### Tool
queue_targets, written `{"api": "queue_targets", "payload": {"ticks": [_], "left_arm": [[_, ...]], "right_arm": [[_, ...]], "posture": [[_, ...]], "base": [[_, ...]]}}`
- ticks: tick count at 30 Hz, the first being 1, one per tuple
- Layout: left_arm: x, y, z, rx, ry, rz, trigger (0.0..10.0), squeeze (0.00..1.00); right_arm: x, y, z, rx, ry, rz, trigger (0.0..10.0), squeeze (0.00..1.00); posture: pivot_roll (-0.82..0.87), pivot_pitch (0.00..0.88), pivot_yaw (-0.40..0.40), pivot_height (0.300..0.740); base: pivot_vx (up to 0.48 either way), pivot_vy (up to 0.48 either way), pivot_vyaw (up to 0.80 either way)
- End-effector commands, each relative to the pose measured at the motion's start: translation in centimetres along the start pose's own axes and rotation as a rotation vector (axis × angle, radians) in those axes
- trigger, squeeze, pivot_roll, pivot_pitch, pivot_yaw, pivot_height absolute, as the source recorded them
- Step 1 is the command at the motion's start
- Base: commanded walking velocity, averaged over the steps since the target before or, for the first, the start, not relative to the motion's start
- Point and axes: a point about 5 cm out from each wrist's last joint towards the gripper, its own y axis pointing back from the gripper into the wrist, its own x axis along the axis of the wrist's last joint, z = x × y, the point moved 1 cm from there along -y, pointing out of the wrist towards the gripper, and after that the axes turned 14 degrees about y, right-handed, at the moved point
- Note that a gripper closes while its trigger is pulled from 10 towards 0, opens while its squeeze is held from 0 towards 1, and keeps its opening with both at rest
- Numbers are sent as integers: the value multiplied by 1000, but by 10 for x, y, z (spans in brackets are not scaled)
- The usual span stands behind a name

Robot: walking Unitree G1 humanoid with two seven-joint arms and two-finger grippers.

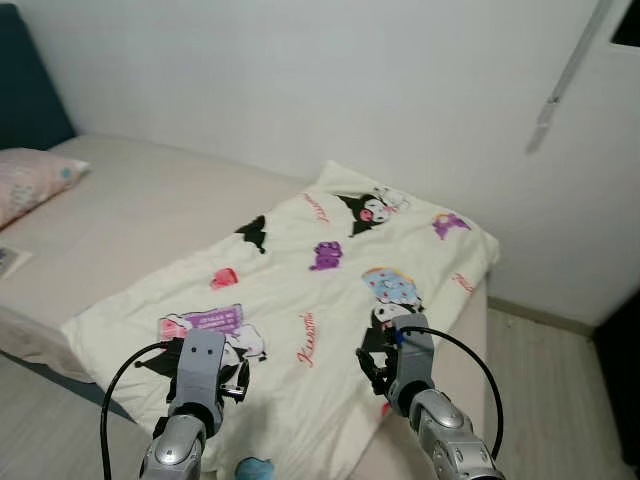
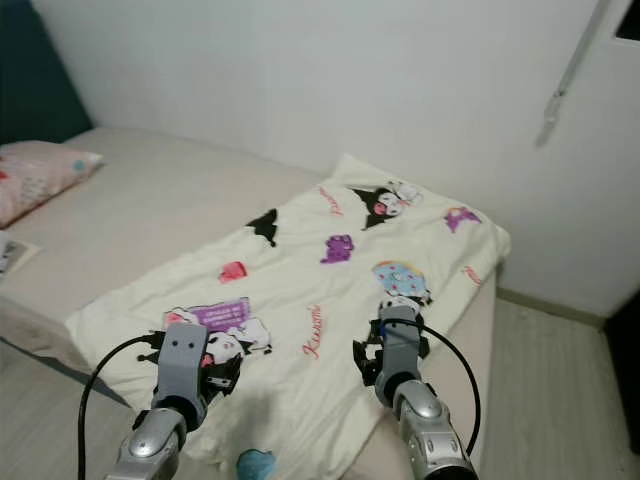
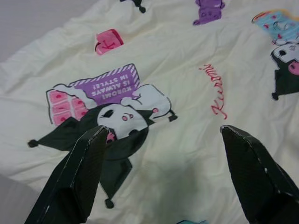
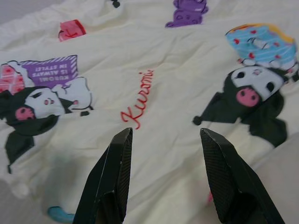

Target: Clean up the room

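The blanket [image 1: 300, 290] is soft matt cloth (faintly creased), the claw fingers [image 3: 77, 182] matt black plastic.

Both silver arms reach forward from the lower edge of the head views, forearms angled up and slightly inward, each with a black cable looping out from the wrist and back along the arm. The left claw [image 3: 163, 172] has its two black fingers spread wide apart, nothing between them; one finger [image 3: 79, 177] tapers toward a blunt tip. In the left eye view the left claw [image 1: 232, 378] sits at the end of a grey, boxy wrist. The right claw [image 4: 163, 172] is also parted, more narrowly, and empty. The right claw [image 1: 372, 362] is held about level with the left, the two arms well apart.
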Motion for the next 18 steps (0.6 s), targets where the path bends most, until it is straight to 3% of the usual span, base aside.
{"api": "queue_targets", "payload": {"ticks": [1,18], "left_arm": [[-5,3,-9,34,-13,-23,10000,0],[-6,3,-2,1,-60,-13,10000,0]], "right_arm": [[-3,0,-7,14,-23,-10,10000,0],[-5,1,0,-41,-40,-22,10000,0]], "posture": [[-68,120,-40,740],[-70,127,-38,740]], "base": [[0,0,0],[0,0,0]]}}
